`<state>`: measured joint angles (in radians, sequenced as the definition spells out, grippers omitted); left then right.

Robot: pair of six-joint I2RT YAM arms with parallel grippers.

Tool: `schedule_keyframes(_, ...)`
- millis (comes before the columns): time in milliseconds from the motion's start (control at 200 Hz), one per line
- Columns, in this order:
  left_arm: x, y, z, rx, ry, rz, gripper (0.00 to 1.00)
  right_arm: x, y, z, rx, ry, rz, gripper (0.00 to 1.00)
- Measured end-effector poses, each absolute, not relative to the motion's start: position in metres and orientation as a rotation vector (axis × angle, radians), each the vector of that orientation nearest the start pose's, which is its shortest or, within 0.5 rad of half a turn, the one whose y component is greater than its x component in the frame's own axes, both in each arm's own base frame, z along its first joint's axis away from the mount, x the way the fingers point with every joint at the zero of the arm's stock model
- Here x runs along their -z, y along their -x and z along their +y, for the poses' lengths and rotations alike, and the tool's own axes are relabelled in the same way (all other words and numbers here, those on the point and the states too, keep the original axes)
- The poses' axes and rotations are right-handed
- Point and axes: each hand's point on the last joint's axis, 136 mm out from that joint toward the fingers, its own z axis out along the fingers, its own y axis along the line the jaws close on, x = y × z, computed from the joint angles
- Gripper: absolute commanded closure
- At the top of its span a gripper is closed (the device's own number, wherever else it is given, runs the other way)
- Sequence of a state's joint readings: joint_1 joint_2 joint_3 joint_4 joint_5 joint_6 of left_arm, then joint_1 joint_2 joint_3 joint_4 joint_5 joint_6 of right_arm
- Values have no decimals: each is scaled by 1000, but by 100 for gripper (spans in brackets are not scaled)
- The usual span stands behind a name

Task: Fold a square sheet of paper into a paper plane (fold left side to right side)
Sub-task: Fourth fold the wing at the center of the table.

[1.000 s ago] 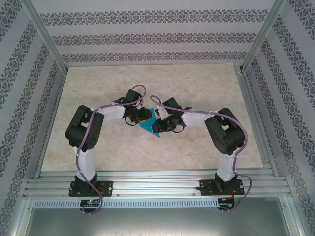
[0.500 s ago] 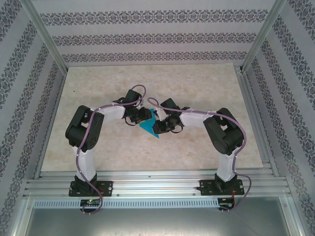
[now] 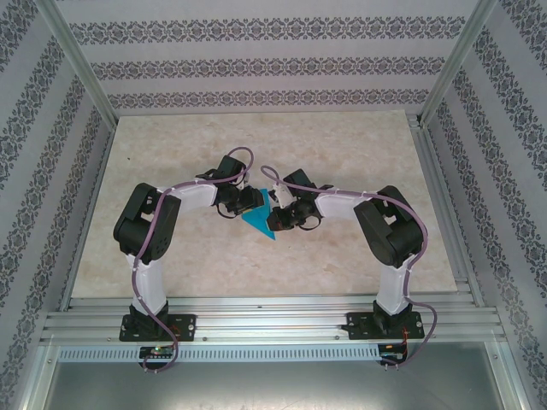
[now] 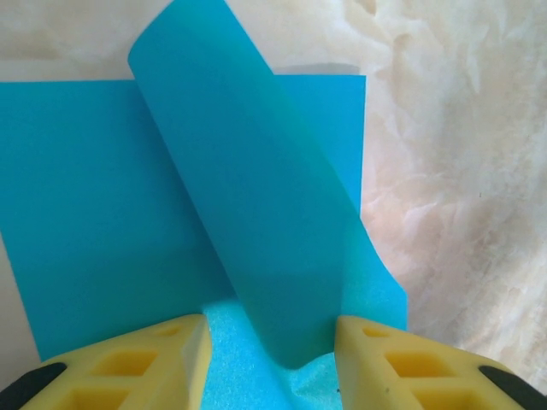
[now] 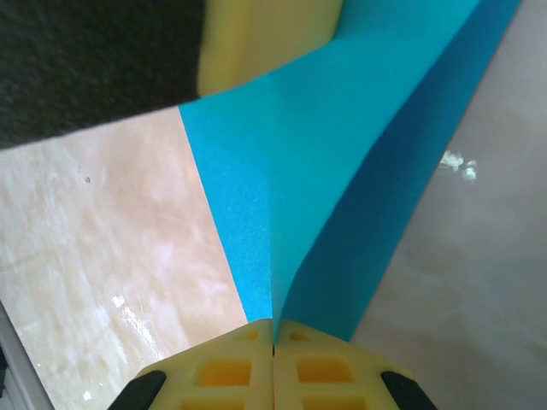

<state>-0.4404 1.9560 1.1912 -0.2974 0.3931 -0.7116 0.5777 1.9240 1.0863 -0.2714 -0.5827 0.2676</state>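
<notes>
So the right fingers (image 5: pixel 226 374) were pinched shut on an edge of the square sheet of paper (image 5: pixel 342 128), which fanned out toward 1 o'clock. The left fingers (image 4: pixel 141 363) stood apart at 6 o'clock, curled flap between them, the rest flat on the worktop (image 4: pixel 453 171).

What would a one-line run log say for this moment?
left hand: open over paper | right hand: pinching paper edge | paper: flap lifted, fold unfinished

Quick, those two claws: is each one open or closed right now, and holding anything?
Left gripper: open, one finger on each side of the curled blue sheet of paper, not clamping it.
Right gripper: closed, pinching the paper.
</notes>
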Motion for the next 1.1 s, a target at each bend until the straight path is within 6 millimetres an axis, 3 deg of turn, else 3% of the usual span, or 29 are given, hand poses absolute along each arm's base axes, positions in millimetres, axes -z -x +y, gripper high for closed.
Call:
schedule_keyframes(899, -28, -381, -250, 851, 234, 2790, 54, -18, -300, 307, -1401, 479, 2700, 95)
schedule_keyframes(1099, -40, -380, -245, 851, 222, 2781, 50, -18, -300, 307, -1423, 470, 2700, 95)
